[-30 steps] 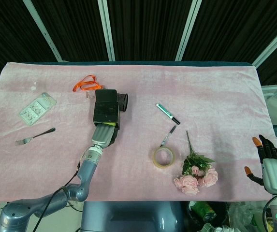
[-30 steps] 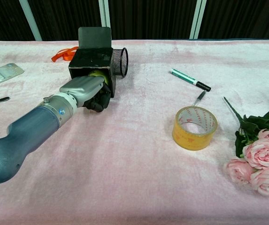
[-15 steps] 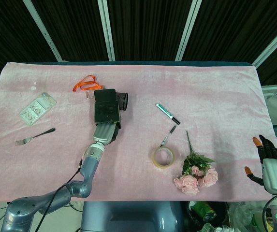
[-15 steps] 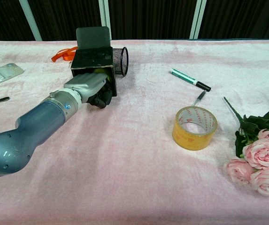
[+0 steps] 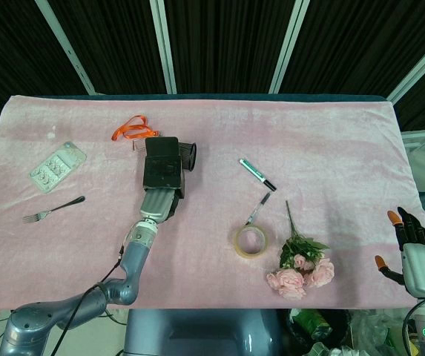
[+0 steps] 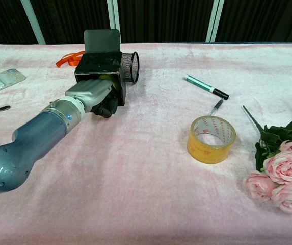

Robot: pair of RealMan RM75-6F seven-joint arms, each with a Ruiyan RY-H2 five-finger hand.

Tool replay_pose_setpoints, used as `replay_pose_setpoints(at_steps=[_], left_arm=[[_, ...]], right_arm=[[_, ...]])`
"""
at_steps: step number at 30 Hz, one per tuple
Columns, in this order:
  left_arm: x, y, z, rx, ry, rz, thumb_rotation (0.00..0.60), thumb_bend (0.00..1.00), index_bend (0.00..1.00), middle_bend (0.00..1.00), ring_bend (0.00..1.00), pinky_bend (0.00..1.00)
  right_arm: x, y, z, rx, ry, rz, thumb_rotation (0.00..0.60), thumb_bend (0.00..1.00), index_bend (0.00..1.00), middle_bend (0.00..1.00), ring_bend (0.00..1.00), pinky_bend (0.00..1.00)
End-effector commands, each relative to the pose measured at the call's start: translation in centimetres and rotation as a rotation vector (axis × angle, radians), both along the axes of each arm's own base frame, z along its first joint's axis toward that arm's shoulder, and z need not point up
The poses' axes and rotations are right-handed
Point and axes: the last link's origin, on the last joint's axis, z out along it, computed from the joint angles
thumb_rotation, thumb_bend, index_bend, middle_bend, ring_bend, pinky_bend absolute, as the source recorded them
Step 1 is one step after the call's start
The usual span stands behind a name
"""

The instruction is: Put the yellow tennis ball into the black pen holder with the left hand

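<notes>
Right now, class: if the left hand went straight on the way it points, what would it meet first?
The left hand points into the black pen holder lying on its side; it would probably meet the holder's inside first. The ball is hidden.

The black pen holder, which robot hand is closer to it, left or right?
Left. The left robot hand is right at the open mouth of the black pen holder, which lies on its side. The right robot hand sits far off at the table's near right edge, past the roses.

Lab: draped table [image 5: 331,126] (dark curtains [image 5: 227,44]).
</notes>
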Motion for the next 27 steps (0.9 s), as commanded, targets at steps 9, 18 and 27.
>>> replay_pose_setpoints(at_steps=[9, 18, 27], left_arm=[[-1.3, -4.3, 0.4, -0.111, 0.062, 0.042, 0.6, 0.67, 0.86, 0.99, 0.98, 1.0], [-1.1, -13.3, 7.7, -0.141, 0.071, -0.043, 0.6, 0.66, 0.86, 0.98, 0.96, 1.0], [-4.9, -17.5, 15.6, -0.006, 0.111, -0.061, 0.6, 0.4, 0.42, 0.48, 0.42, 0.6]], right_arm=[[0.0, 0.0, 0.0, -0.004, 0.003, -0.002, 0.6, 0.2, 0.04, 0.0, 0.04, 0.15], [0.0, 0.0, 0.0, -0.004, 0.002, -0.006, 0.6, 0.2, 0.04, 0.0, 0.04, 0.15], [0.1, 0.1, -0.1, -0.002, 0.001, -0.001, 0.6, 0.2, 0.04, 0.0, 0.04, 0.15]])
